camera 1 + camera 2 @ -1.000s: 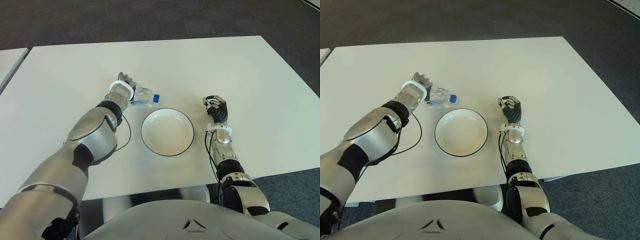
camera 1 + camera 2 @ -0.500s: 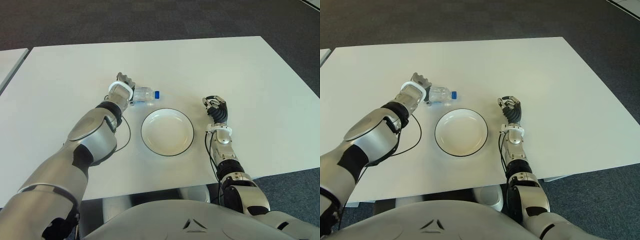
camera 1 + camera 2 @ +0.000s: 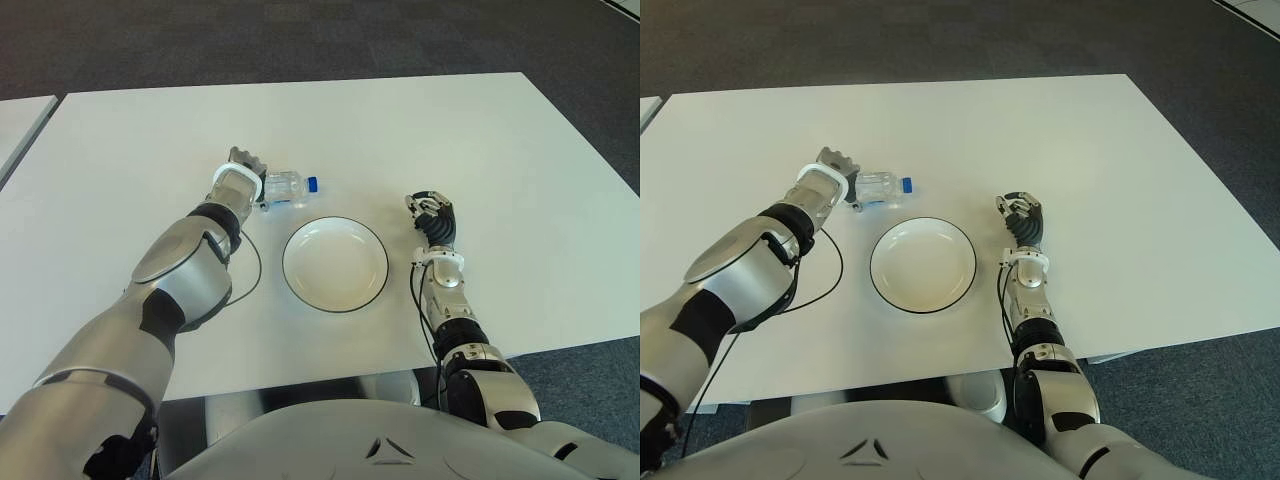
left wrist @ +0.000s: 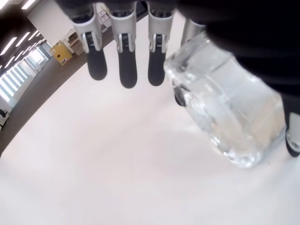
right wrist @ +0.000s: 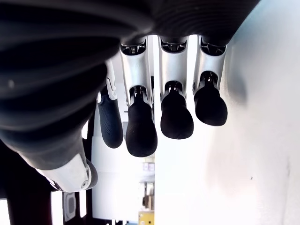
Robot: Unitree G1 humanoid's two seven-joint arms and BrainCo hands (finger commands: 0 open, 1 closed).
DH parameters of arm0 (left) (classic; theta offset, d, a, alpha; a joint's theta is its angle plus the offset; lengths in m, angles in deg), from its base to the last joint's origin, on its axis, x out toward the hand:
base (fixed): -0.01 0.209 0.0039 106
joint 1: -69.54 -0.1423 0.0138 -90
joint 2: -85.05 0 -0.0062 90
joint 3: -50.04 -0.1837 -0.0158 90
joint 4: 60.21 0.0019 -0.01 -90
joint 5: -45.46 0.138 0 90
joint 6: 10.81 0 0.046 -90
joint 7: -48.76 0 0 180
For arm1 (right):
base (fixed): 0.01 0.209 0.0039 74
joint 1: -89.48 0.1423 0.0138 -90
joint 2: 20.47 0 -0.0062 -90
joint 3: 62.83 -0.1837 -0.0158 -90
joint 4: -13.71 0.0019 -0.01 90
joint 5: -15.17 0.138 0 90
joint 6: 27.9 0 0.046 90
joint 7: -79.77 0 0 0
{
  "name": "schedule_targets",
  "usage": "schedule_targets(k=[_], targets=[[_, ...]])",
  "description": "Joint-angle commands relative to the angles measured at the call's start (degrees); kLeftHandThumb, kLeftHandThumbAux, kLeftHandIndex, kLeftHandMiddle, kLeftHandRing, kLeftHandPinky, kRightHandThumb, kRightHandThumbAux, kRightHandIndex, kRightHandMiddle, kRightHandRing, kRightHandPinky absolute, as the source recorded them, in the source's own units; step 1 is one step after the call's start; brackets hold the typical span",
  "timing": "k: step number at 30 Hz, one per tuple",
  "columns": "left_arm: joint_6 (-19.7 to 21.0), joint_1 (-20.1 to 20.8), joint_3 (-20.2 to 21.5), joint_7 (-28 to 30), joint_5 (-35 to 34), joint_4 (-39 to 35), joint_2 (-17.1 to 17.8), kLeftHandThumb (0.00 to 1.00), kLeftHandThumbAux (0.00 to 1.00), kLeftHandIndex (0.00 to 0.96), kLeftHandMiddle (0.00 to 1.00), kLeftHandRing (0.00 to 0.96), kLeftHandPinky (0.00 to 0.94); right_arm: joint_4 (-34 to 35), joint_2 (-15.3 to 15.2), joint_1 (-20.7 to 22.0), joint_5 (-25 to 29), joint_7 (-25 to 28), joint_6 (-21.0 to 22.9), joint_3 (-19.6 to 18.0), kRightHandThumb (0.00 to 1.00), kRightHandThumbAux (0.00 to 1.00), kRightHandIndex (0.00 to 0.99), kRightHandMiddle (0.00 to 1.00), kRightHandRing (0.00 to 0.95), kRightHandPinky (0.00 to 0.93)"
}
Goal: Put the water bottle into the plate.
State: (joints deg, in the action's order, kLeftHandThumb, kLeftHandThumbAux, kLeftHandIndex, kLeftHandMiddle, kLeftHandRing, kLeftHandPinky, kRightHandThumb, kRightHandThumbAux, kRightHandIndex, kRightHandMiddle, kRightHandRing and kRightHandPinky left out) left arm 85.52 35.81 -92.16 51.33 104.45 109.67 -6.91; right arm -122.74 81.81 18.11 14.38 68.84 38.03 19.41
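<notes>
White tabletop [image 3: 520,150] carries two things: one clear plastic water bottle [image 3: 284,187] with a blue cap [image 3: 313,184], and one white plate [image 3: 335,264] with a thin dark rim. Two robot hands are in view.

The left hand [image 3: 240,180] is stretched well forward on a long silver and black arm, with its wrist turned towards the middle of the tabletop. The bottle lies on its side just off this hand's fingertip end, its base next to the hand and its cap pointing away, towards the robot's right. In the left wrist view the bottle [image 4: 229,117] sits close against the palm side, while the three dark-tipped fingers [image 4: 126,51] seen there hang straight down beside it and are not wrapped around it; no firm grip shows. The plate lies nearer the robot than this hand and to its right, empty.

The right hand [image 3: 432,214] shows on the far right side of the plate, just beside its rim, with the forearm running back towards the robot's body. Its fingers [image 5: 176,115] are curled downward together above the tabletop and hold nothing.
</notes>
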Motion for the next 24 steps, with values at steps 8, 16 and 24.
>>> schedule_targets(k=[8, 16, 24], targets=[[-1.08, -2.23, 3.05, 4.1, -2.61, 0.9, 0.25, 0.856, 0.661, 0.448, 0.49, 0.879, 0.884, -3.18, 0.05, 0.07, 0.19, 0.15, 0.83, -0.25, 0.703, 0.731, 0.435, 0.756, 0.767, 0.764], [-1.47, -2.15, 7.16, 1.12, -6.03, 0.35, 0.78, 0.858, 0.663, 0.43, 0.6, 0.871, 0.869, -4.6, -0.04, 0.65, 0.19, 0.08, -0.34, -0.27, 0.704, 0.731, 0.435, 0.755, 0.767, 0.769], [-2.69, 0.33, 16.47, -2.73, -14.34, -0.65, 2.12, 0.854, 0.666, 0.412, 0.579, 0.859, 0.86, -5.62, -0.03, 1.3, 0.27, 0.05, -0.72, -0.26, 0.705, 0.73, 0.435, 0.754, 0.769, 0.781]])
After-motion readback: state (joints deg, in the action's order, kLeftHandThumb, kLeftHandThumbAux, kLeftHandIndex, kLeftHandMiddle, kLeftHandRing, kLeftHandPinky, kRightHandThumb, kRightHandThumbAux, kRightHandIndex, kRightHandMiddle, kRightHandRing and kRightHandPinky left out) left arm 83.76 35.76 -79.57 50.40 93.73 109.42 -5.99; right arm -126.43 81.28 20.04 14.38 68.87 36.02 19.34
